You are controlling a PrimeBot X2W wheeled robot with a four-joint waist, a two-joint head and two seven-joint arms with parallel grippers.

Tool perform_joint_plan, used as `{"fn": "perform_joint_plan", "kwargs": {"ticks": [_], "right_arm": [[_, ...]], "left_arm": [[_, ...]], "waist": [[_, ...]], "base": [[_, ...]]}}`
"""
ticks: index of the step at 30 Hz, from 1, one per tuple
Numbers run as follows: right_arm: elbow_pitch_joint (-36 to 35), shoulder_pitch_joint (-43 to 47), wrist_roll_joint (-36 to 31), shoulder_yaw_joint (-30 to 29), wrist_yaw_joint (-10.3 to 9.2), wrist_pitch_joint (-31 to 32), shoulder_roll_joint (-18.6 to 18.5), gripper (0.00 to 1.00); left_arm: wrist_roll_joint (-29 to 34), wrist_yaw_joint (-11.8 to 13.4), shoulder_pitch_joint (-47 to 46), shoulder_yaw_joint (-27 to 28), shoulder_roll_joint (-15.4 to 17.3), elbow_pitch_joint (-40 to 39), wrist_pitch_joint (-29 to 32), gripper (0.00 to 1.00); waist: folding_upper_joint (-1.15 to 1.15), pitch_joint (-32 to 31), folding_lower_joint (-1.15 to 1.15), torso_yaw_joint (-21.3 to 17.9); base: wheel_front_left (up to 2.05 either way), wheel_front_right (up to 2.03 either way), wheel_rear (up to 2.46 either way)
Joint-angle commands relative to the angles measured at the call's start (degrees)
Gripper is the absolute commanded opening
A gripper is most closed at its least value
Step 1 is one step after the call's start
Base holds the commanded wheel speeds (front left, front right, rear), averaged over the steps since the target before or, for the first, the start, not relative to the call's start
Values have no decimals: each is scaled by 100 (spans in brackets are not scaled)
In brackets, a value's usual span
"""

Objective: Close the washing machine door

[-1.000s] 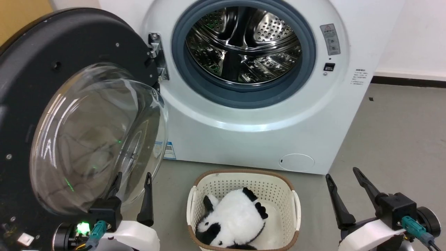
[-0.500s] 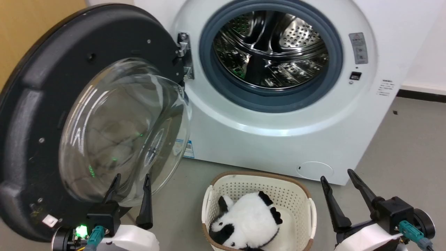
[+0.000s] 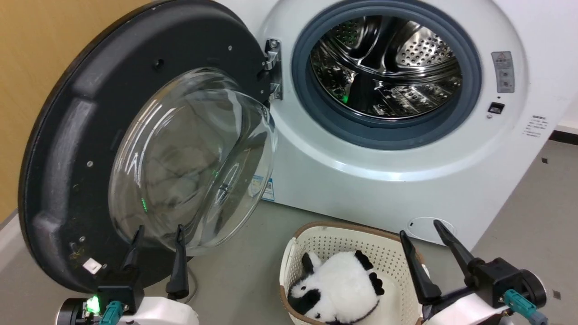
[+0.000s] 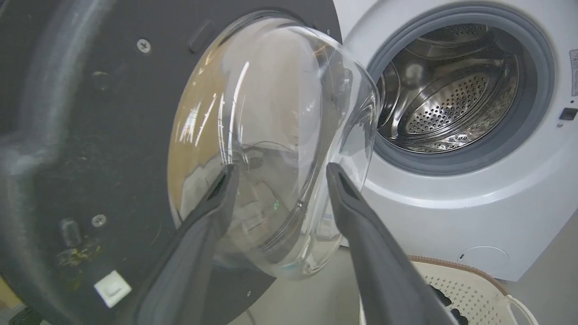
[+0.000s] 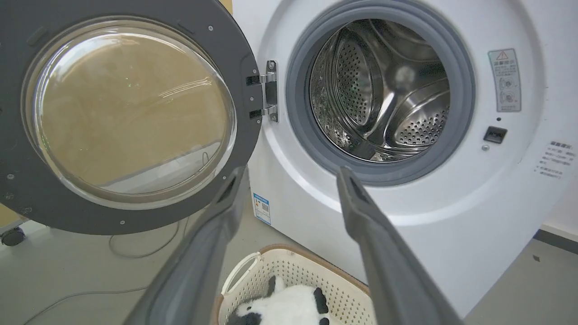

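The washing machine door [image 3: 72, 144] stands swung wide open to the left on its hinge [image 3: 272, 67], black-framed with a clear domed glass bowl [image 3: 194, 158]. The white washing machine [image 3: 406, 180] shows its steel drum [image 3: 388, 67] ringed by a grey gasket. My left gripper [image 3: 158, 230] is open, low at the front, its tips just before the glass bowl's lower edge; the left wrist view has the bowl [image 4: 271, 135] between and beyond its fingers [image 4: 212, 198]. My right gripper [image 3: 422, 228] is open at the lower right, above the basket, holding nothing.
A cream laundry basket [image 3: 334, 237] with a black-and-white plush panda [image 3: 338, 289] sits on the grey floor before the machine. A yellow-brown wall [image 3: 27, 54] stands behind the door. A thin cable [image 5: 135, 253] lies on the floor under the door.
The camera has turned left, so door, machine and basket have shifted right in the picture. Both grippers stay open, low at the front. The door's opening angle looks unchanged.
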Motion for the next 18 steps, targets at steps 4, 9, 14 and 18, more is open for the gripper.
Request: {"fn": "perform_joint_plan", "kwargs": {"ticks": [4, 9, 14, 18], "right_arm": [[70, -132, 52, 156, 2, -100, 15, 100], [135, -217, 98, 316, 2, -160, -5, 100], [204, -316, 177, 472, 2, -219, -39, 100], [241, -390, 239, 584, 3, -267, -60, 100]], "left_arm": [[-71, 85, 131, 62, 5, -133, -93, 100], [-110, 164, 204, 98, 5, -249, -153, 100], [-158, 248, 286, 156, 6, -378, -213, 100], [-187, 295, 358, 200, 6, -462, -261, 100]], "waist": [[0, 32, 0, 150], [0, 54, 0, 285], [0, 69, 0, 416], [0, 76, 0, 515]], "base": [[0, 0, 0], [0, 0, 0], [0, 0, 0], [0, 0, 0]]}}
